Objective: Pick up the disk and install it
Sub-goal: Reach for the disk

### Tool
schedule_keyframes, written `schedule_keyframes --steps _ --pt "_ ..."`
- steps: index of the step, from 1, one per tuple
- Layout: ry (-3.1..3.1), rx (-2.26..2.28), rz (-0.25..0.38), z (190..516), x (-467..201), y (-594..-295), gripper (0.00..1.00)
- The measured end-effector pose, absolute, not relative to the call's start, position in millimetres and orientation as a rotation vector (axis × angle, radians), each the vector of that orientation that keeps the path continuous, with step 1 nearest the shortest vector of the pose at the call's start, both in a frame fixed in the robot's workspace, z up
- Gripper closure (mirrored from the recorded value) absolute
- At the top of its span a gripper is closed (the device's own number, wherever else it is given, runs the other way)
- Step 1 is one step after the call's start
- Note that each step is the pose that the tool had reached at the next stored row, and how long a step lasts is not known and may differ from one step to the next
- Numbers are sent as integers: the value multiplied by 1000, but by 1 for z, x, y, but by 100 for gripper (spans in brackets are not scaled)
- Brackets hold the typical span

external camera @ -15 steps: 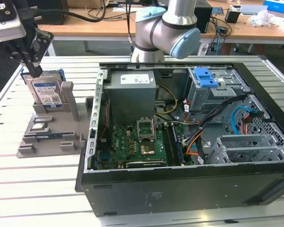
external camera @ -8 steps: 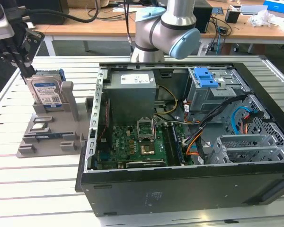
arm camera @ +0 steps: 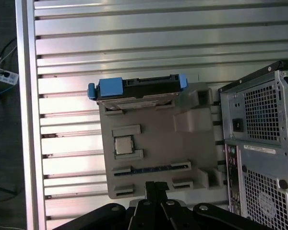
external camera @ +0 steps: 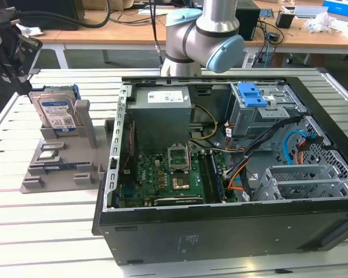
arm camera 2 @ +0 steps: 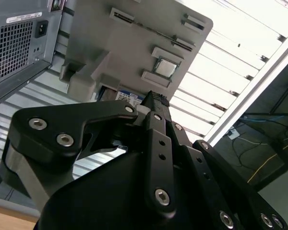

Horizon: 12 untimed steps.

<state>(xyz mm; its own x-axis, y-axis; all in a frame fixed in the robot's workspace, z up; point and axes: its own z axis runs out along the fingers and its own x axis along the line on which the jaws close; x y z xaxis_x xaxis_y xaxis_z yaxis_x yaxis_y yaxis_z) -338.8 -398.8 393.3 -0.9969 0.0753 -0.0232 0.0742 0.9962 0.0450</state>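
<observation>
The disk [external camera: 55, 113] is a silver hard drive with a white-and-blue label and blue rails. It stands on edge in a slot at the far end of a grey holder [external camera: 64, 168], at the exterior view's left. My gripper [external camera: 24, 81] hangs above and just left of it there, apart from it. In the first wrist view the disk [arm camera: 134, 88] shows edge-on beyond the holder [arm camera: 158, 139], with my fingertips [arm camera: 155, 188] pressed together and nothing between them. The second wrist view shows a strip of the disk's label [arm camera 2: 122, 96] behind my gripper [arm camera 2: 156, 98].
An open black computer case [external camera: 220, 226] takes up the exterior view's middle and right. Inside it are a grey power supply box [external camera: 161, 110], a motherboard [external camera: 168, 176] and a metal drive cage with a blue latch [external camera: 252, 95]. The holder also carries a processor chip [arm camera: 124, 145] and a memory stick [arm camera: 151, 168].
</observation>
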Motion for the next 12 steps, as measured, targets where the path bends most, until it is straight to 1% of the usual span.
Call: schedule_keyframes --steps 12 --pt "3114 117 69 393 -373 -399 89"
